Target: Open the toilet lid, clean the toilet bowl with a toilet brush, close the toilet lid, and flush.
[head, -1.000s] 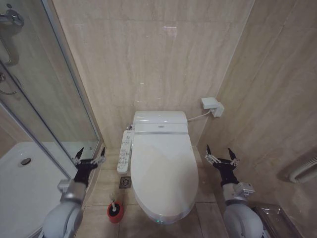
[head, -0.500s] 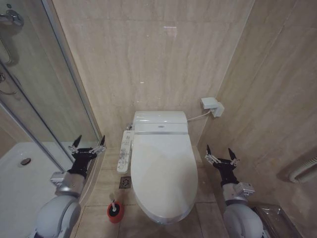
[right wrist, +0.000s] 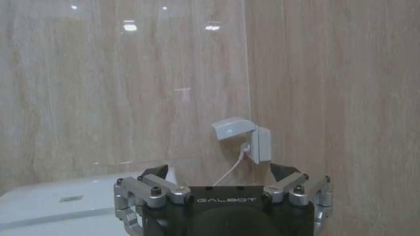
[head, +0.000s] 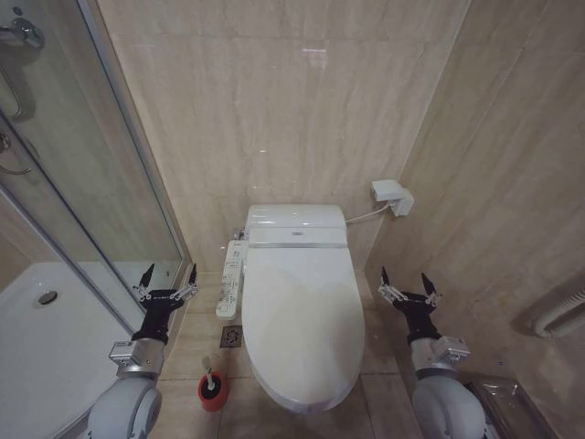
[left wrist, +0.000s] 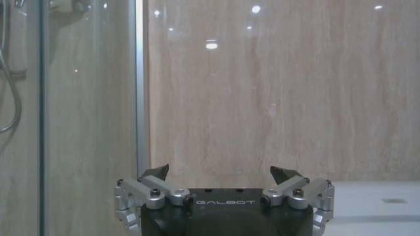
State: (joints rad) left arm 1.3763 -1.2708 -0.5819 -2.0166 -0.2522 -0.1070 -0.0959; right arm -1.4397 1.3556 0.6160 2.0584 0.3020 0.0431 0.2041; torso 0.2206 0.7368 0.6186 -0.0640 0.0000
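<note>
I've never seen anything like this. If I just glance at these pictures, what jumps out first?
Most striking is the white toilet, its toilet lid down, against the beige tiled wall. On either side of it hovers a black end effector with fingers spread and holding nothing: the left end effector by the glass shower screen, the right end effector near the side wall. A toilet brush in its red cup stands on the floor at the toilet's left.

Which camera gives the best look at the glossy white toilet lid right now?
The head view: the glossy white oval toilet lid shows whole from above, closed, between the left pincer and right pincer. The right wrist view catches a white strip of the toilet's rear housing behind its pincer; the left wrist view shows a white corner beyond its pincer.
</note>
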